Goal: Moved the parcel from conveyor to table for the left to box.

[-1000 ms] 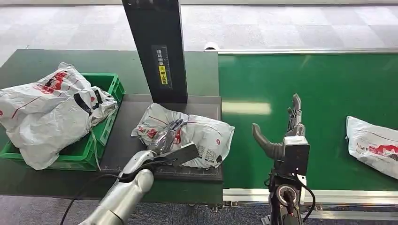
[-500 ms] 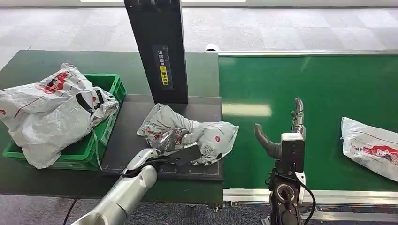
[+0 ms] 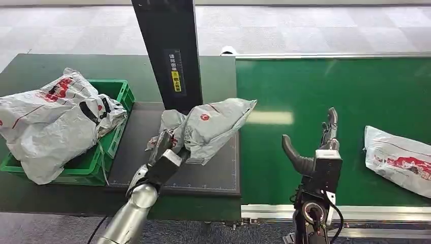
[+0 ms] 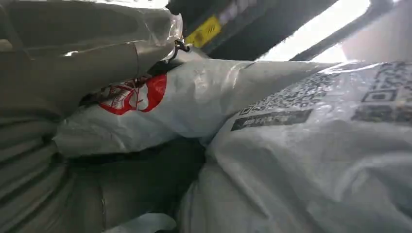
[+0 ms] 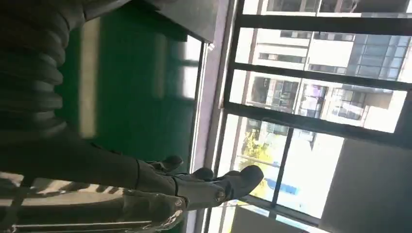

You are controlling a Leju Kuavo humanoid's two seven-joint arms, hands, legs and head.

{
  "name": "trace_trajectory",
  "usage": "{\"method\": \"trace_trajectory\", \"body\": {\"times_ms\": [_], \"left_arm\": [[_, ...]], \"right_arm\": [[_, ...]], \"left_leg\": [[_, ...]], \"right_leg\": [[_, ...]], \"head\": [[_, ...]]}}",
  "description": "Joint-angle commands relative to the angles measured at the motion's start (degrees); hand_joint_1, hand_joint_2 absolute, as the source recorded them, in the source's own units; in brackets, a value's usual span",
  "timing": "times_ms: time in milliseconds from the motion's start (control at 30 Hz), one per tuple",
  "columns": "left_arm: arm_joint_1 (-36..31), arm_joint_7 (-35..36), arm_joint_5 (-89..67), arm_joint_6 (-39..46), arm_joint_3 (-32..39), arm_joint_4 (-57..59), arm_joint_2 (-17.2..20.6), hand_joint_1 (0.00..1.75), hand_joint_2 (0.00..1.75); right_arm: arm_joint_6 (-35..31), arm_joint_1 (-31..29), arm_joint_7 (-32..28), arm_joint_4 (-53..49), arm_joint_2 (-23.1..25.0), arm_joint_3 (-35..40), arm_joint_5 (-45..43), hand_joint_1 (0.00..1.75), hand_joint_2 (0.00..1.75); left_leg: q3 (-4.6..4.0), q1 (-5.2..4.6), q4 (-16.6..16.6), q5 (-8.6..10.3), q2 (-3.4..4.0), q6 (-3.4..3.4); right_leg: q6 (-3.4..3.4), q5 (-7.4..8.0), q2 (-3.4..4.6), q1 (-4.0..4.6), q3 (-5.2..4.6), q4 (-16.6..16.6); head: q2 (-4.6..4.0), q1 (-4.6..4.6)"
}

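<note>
QR codes on parcel [image 4: 335, 116]; none legible.

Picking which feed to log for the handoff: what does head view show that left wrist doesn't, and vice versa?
Head view alone: the green crate holding a bagged parcel, the black mat, the green belt with another parcel on it, the black post, and the empty right robot hand, its fingers apart over the belt.
Left wrist alone: close detail of the QR codes and label print and the red logo.
Both: the left robot hand holding the grey parcel, raised at one end.
</note>
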Motion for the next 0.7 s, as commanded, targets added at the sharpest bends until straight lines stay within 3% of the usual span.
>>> {"method": "trace_trajectory", "body": {"times_ms": [33, 67, 100, 200, 367, 500, 700], "left_arm": [[6.7, -6.8, 10.5, 19.1, -2.8, -22.0, 5.3, 1.75, 1.75], [7.3, -6.8, 12.1, 27.4, -6.3, -26.0, 8.5, 1.75, 1.75], [7.8, -6.8, 10.8, 30.2, -6.3, -29.0, 9.3, 1.75, 1.75], [9.7, -6.8, 2.1, 30.2, -1.0, -36.5, 6.6, 1.75, 1.75], [9.7, -6.8, 2.1, 30.2, -1.0, -36.5, 6.6, 1.75, 1.75], [10.6, -6.8, -8.9, 30.2, 4.4, -42.5, 3.5, 1.75, 1.75], [9.4, -6.8, -14.0, 30.2, 9.6, -35.9, 3.7, 1.75, 1.75]], "right_arm": [[0.9, -1.8, -1.0, 3.8, -0.3, 0.8, -1.9, 0.00, 1.75], [0.9, -2.6, -1.2, 4.9, -0.3, 1.2, -2.3, 0.00, 1.75], [0.9, -3.1, -1.3, 5.5, -0.3, 1.5, -2.7, 0.00, 1.75], [1.1, -3.5, -1.5, 6.3, -0.5, 2.0, -3.4, 0.00, 1.75], [1.1, -3.5, -1.5, 6.3, -0.5, 2.0, -3.4, 0.00, 1.75], [1.3, -2.8, -1.5, 6.1, -0.7, 2.9, -3.4, 0.00, 1.75], [2.1, -0.4, -1.8, 4.3, -1.4, 3.8, -3.9, 0.00, 1.75]], "left_leg": [[0.15, -0.01, 0.0, -0.07, 0.14, 0.03], [0.15, -0.01, 0.0, -0.12, 0.21, 0.03], [0.00, 0.03, 0.0, -0.05, 0.16, 0.00], [0.17, 0.01, 0.0, -0.13, 0.38, 0.00], [0.12, 0.02, -0.1, -0.07, 0.17, 0.04], [0.04, 0.04, 0.0, -0.06, 0.08, 0.03], [0.21, -0.01, -0.1, -0.03, -0.03, 0.00]], "right_leg": [[-0.02, -0.02, 0.16, 0.00, 0.09, 0.0], [-0.04, -0.04, 0.24, 0.00, 0.07, 0.0], [-0.03, 0.02, 0.19, 0.03, -0.04, 0.0], [-0.06, -0.02, 0.41, 0.02, 0.01, 0.0], [-0.03, -0.04, 0.20, 0.03, 0.09, -0.1], [-0.04, -0.05, 0.11, 0.05, 0.05, 0.0], [-0.06, -0.08, 0.01, 0.00, 0.18, -0.1]], "head": [[0.00, 0.00], [-0.02, 0.00], [0.00, 0.04], [0.00, -0.02], [-0.02, 0.00], [0.00, 0.00], [-0.02, 0.00]]}}
